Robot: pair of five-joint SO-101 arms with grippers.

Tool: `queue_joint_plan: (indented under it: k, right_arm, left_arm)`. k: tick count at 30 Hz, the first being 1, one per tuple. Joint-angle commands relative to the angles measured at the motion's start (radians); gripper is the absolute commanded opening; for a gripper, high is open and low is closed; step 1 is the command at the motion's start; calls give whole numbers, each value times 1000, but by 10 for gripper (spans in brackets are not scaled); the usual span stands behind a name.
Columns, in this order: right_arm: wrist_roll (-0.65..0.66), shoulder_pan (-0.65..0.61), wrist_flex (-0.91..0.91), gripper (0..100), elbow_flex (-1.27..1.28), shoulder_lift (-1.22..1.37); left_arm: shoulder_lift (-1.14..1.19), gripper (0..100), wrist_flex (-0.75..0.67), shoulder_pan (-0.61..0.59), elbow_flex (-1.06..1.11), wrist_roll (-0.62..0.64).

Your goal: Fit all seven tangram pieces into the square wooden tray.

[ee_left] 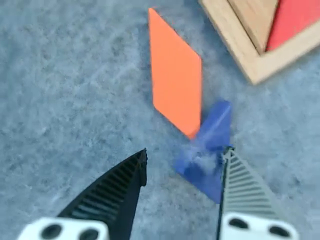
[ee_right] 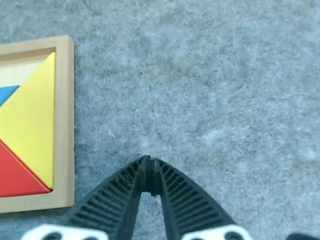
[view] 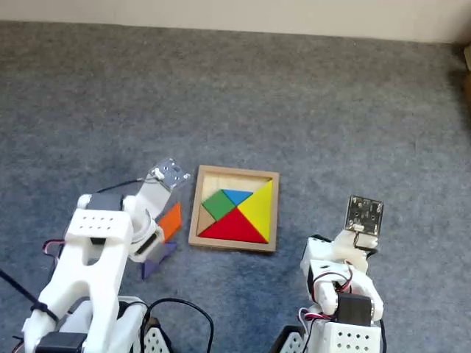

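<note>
Blue piece point(ee_left: 212, 131) partly behind left jaws

High view overhead, far; wrist views close, looking down; all three share tray point(view: 235, 172) point(ee_left: 239, 42) point(ee_right: 64, 125).

No text, number, label or sign can be read. Any print on the small circuit board point(view: 171, 174) left of centre in the high view, or on the second board point(view: 364, 214) at lower right, is too small to make out.

Right gripper point(ee_right: 149, 172) closed on carpet point(ee_right: 210, 90); tray point(ee_right: 64, 125) beside
</note>
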Motion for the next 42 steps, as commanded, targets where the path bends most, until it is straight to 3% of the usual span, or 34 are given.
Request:
queue_joint_plan:
  k: [1, 9, 15, 23, 30, 42]
  right_arm:
    - [6, 13, -19, 6, 99, -12]
    - [6, 13, -19, 6, 99, -12]
    - [5, 13, -19, 6, 99, -12]
    - [5, 13, -19, 6, 99, -12]
    - [5, 15, -19, 6, 99, -12]
    - [5, 15, -19, 6, 99, -12]
  left_arm:
    - [-7, 245, -163, -107, 85, -21]
    - [-15, 245, -170, -278, 94, -176]
    - [-16, 245, -143, -317, 13, -181]
    - [-18, 245, 71, -308, -206, -181]
    - [-12, 249, 74, -282, -228, -190]
    - [-5, 306, 72, -148, -225, -419]
